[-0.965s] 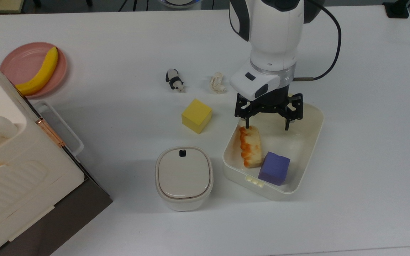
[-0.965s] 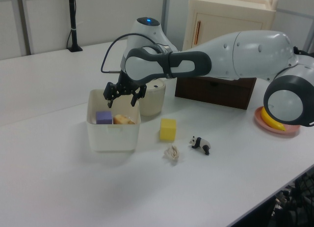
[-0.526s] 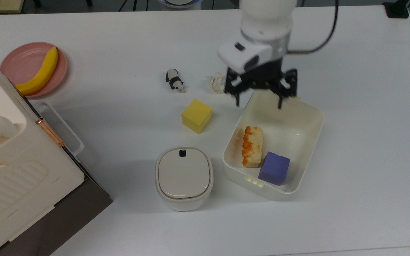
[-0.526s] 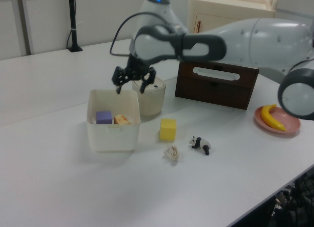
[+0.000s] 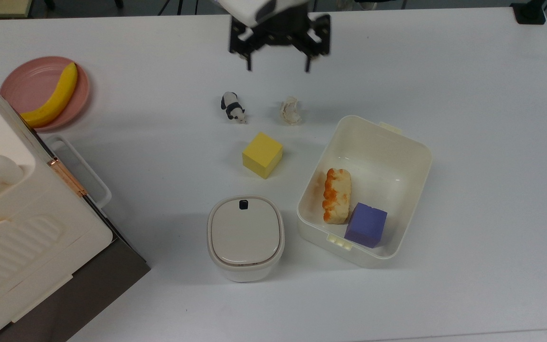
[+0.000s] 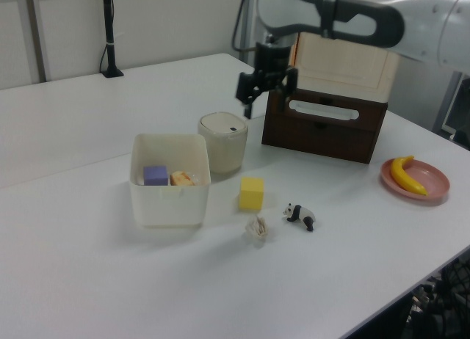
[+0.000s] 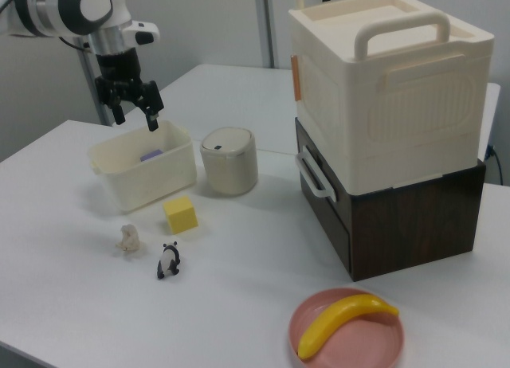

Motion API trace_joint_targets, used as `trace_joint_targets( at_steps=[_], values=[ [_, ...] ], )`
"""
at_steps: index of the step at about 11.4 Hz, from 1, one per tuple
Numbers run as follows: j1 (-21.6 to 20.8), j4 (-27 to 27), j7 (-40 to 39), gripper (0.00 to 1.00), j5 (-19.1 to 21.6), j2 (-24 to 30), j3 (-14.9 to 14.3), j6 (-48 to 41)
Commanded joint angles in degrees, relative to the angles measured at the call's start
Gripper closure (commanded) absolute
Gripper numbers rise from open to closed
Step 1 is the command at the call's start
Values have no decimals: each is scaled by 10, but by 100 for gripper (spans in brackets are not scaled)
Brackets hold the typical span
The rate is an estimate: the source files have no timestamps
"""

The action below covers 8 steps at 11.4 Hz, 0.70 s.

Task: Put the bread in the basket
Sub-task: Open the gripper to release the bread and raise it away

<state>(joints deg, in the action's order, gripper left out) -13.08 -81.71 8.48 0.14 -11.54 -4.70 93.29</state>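
Now we see the bread (image 5: 336, 195) lying inside the basket (image 5: 411, 190) against a purple cube (image 5: 366, 224), while our gripper (image 5: 278, 64) hangs above, fingers spread wide, empty.

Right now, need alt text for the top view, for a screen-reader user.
The bread lies inside the basket beside a purple cube, while the open, empty gripper hangs near the top view's upper edge. Outside the basket sit a yellow cube, a lidded container, a panda figure, a paper ball and a banana on a pink plate.
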Motion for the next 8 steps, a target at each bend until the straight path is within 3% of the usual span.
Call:
trace_joint_targets(
  at_steps=[1, 8],
  values=[
    [37, -44, -103, 0, -11, 43, 4, -29],
    [38, -68, -131, 0, -27, 57, -11, -28]
  ],
)
